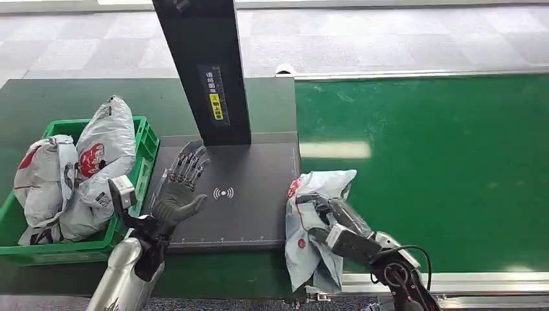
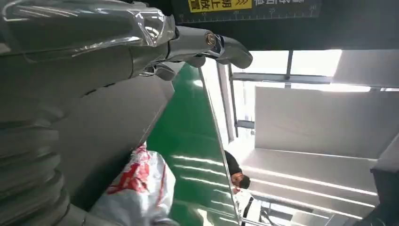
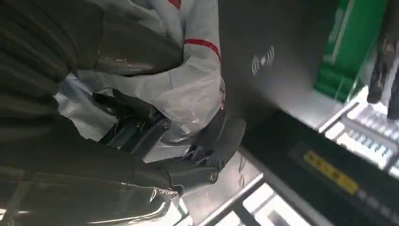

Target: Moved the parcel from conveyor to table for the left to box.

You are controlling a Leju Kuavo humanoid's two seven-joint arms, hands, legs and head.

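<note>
Right hand (image 1: 324,217) clamped on white-and-red parcel bag (image 1: 309,227), bag at edge of dark scanner pad (image 1: 246,207) beside green conveyor belt (image 1: 440,168). Left hand (image 1: 181,188) empty, fingers spread flat over pad. Green crate (image 1: 145,146) with bagged parcels (image 1: 84,168) on worktop.

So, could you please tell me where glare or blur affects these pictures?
Head view: sharp, with a bright ceiling-light reflection on the conveyor belt. Left wrist view: windows blown out, left hand close and soft. Right wrist view: scanner post and background blurred.
</note>
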